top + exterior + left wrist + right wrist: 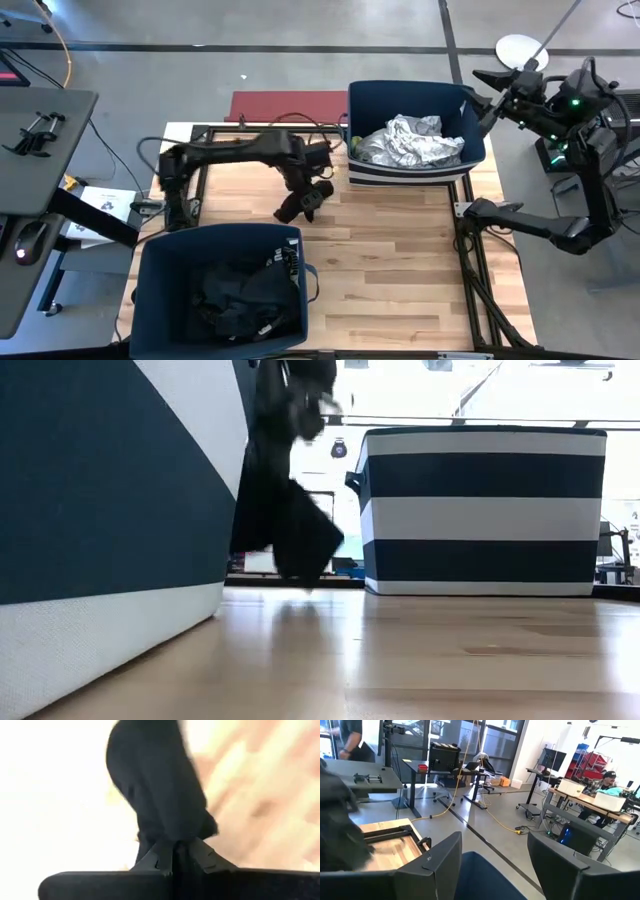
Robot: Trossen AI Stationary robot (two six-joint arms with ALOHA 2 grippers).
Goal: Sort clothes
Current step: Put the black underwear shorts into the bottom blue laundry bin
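My left gripper (312, 192) is shut on a black garment (297, 207) above the middle of the table; the garment also shows in the low view (285, 510) and the left wrist view (160, 795). A dark blue bin (160, 290) at the near left holds black clothes (245, 300). A dark blue and white striped bin (470, 110) at the far right holds light patterned clothes (410, 140). My right gripper (495, 865) is open and empty above that bin's far right corner (488, 98). My left gripper pinches the black garment's upper end (175, 837) between its two fingers. The fingers come from above, pointing down. The garment hangs bunched below the fingers, and its lower end (300, 575) is close to the table; I cannot tell whether it touches.
A flat red board (288, 105) lies at the table's far edge, left of the striped bin. The striped bin (485, 510) and the near bin's wall (100, 510) flank open wooden table (400, 250). A desk (40, 130) stands to the left, off the table.
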